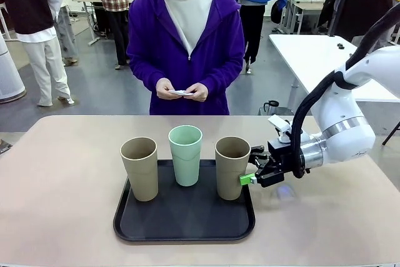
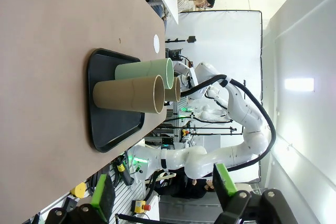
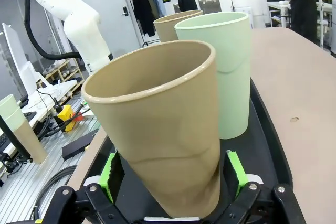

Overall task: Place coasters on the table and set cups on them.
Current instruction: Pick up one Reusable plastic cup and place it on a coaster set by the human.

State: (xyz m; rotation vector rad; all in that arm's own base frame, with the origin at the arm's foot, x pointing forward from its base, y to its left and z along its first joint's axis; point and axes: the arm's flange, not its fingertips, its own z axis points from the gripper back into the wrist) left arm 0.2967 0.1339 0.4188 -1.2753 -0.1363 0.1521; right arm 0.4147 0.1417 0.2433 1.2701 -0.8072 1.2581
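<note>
Nearest the lens, a black tray (image 1: 187, 226) is sitting on the desk (image 1: 62, 204), carrying three upright cups in a row: the left tan cup (image 1: 139, 170), the mint cup (image 1: 185, 156) slightly farther back, and the right tan cup (image 1: 231, 167). The right gripper (image 1: 252, 167) is reaching in low from the right, its jaws spread around the lower part of the right tan cup. Its wrist camera is showing the green pads (image 3: 234, 171) just beside the cup's walls, with a sliver of gap on each side. The left gripper (image 2: 164, 187) is hanging well apart from the tray, jaws spread wide on nothing, its camera looking along the desk at the cups. Across the desk, a person (image 1: 187, 35) in a purple hoodie is standing and holding the white coasters (image 1: 182, 92) between both hands (image 1: 197, 92), beyond the far edge and well apart from the cups.
</note>
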